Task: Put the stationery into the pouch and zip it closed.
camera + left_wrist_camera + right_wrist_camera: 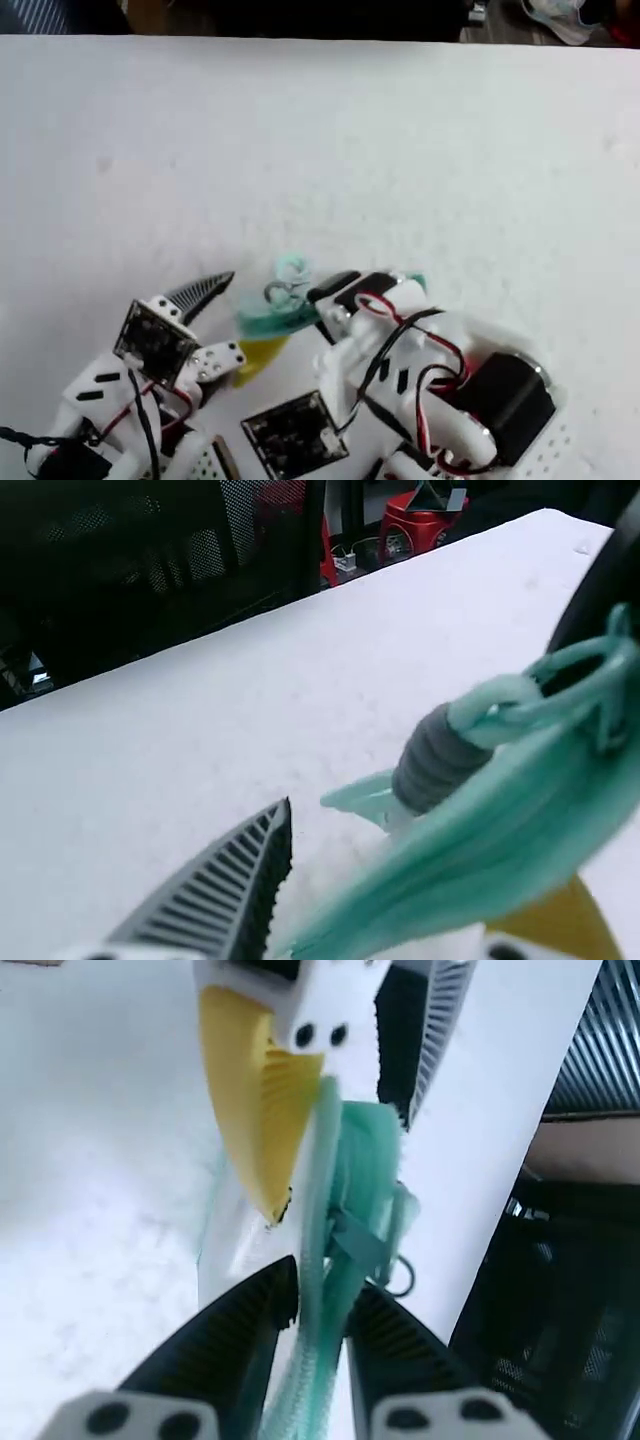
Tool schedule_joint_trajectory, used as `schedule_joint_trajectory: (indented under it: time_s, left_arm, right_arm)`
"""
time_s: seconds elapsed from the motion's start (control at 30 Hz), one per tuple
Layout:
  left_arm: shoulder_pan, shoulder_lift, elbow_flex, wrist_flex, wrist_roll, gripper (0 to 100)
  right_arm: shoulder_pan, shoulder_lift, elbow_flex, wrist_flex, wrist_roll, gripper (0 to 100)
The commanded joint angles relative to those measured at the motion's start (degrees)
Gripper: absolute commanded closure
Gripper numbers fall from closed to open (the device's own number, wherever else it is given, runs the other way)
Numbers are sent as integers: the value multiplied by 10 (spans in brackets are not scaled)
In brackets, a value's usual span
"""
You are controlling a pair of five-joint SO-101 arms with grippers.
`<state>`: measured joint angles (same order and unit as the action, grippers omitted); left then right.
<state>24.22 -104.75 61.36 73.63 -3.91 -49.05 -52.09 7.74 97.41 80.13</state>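
Pouch (272,316), just one, in grip of right hand (322,1290), left hand (245,318) alongside.

pouch (272,320): teal mesh | left pincer (258,310): yellow, grey ribbed | table (320,150): white

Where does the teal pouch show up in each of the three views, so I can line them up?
High view: pouch, lower centre, between the two arms.
Left wrist view: pouch beside the dark finger of the left gripper, grey zip pull on it.
Right wrist view: pouch pinched in the right gripper.
Shared landmark: the left gripper's yellow finger, next to the pouch in all three.
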Motion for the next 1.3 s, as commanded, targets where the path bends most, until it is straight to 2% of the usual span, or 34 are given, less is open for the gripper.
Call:
schedule_joint_trajectory:
  time_s: [0.0, 0.13, 0.23, 0.47, 0.67, 0.73, 0.87, 0.97, 1.07, 1.17, 1.27]
  left_arm:
    - [41, 3, -42, -12, -6, 676]
    - [95, 3, -47, -14, -8, 723]
    - [120, 3, -38, -17, -8, 749]
    - [118, 3, -12, -30, -8, 763]
    - [119, 3, -12, -31, -8, 989]
    - [119, 3, -7, -32, -8, 957]
    - [116, 3, 27, -55, -25, 978]
    - [69, 3, 59, -95, -83, 977]
    - [-2, 3, 97, -142, -99, 977]
    - [-50, 3, 134, -190, -101, 977]
    - [-62, 3, 170, -233, -122, 977]
  right_arm:
    - [-21, 0, -22, 4, 5, 981]
    - [-26, -1, -25, -13, 4, 981]
    - [-26, 3, -43, -14, -25, 981]
    - [-22, 3, -65, -18, -59, 981]
    - [-22, 3, -62, -78, -151, 981]
    - [-22, 1, -62, -90, -178, 981]
    - [-21, -1, -62, -95, -210, 981]
    - [13, -1, -61, -92, -230, 978]
    - [55, -1, -61, -91, -272, 950]
    - [82, -1, -62, -93, -324, 825]
    - [86, -1, -63, -94, -357, 732]
